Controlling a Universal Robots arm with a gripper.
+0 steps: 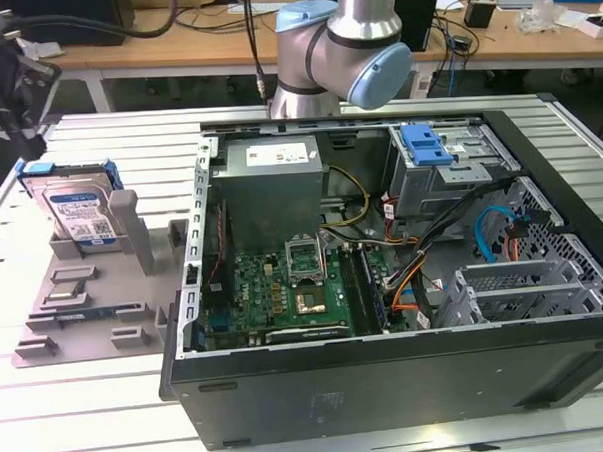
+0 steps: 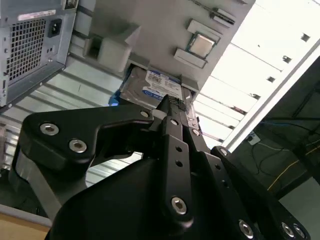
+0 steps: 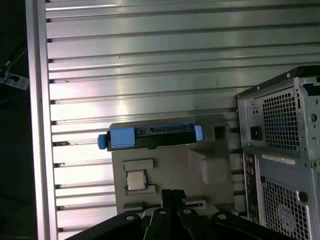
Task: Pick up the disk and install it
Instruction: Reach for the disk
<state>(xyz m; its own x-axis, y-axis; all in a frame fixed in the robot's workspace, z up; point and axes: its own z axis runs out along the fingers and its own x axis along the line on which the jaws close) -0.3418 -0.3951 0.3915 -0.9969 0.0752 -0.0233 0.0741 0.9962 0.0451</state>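
The pick-up step is in hand, with the approach not yet finished. The fingers (image 3: 167, 200) hover over the grey holder (image 1: 94, 295), pressed together and holding nothing, apart from the disk (image 1: 79, 211). The disk stands on edge, close to upright, in that holder. It is near the tabletop's (image 1: 90, 425) edge at the exterior view's left, just beside the open case (image 1: 388, 382). In the first wrist view its blue frame and thin upper edge show from above. By my judgement a grasp calls for the fingers to part wider than the disk is thick and to line up over that upper edge, clear of the holder's posts. The disk's face carries a white-and-blue barcode label, and a white label sits on the power supply (image 1: 278, 157); I cannot make out the print on either.
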